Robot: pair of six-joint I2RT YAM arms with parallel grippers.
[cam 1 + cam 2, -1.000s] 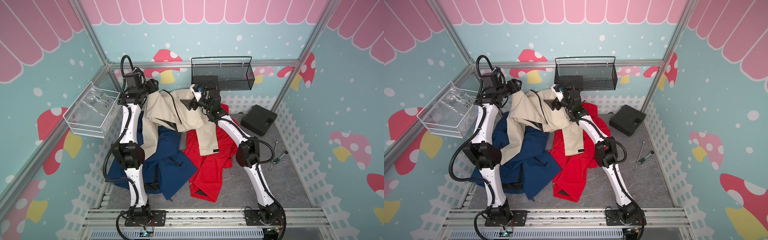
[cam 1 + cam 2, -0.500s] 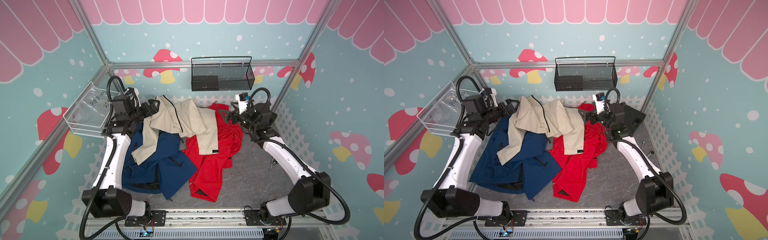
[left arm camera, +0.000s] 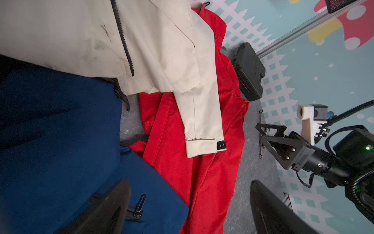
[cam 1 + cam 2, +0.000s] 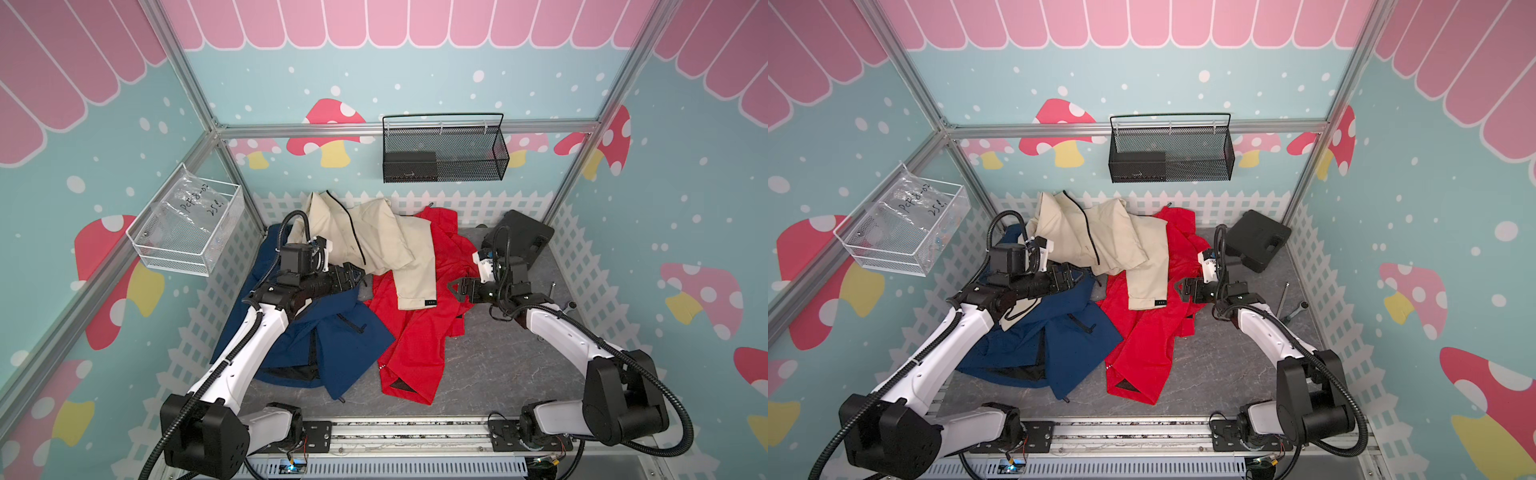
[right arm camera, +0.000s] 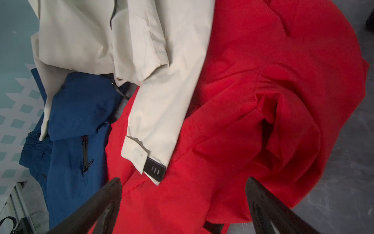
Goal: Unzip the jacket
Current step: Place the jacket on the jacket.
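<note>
1. Starting nearest the arm bases, the blue jacket point(image 4: 332, 353) and the red jacket point(image 4: 415, 345) are seen spread side by side on the grey table point(image 4: 498, 365).
2. Further in, the left gripper point(image 4: 354, 276) is held above the blue cloth, just beside the beige hem. The right gripper point(image 4: 455, 286) is held by the red jacket's outer edge. Both pairs of jaws are spread wide, and nothing is gripped.
3. Beyond and between them, the beige jacket point(image 4: 374, 237) is draped over the other two, up against the white fence point(image 4: 478, 203). One sleeve cuff point(image 4: 415, 301) is laid across the red cloth.
4. Because it lies on top, this jacket is taken to be the one to unzip. Its black zipper point(image 4: 355, 237) is exposed along the front, but whether the teeth are meshed cannot be told.
5. The fabric is judged thin, light and limp. It can be expected to bunch and to slide on the slick jackets beneath rather than resist a pull.
6. The cloth beside the zipper would therefore best be pinched by one gripper while the slider is drawn by the other.
7. A dark pull tab point(image 3: 126, 103) is seen at the beige hem, but which jacket it belongs to cannot be told.
</note>
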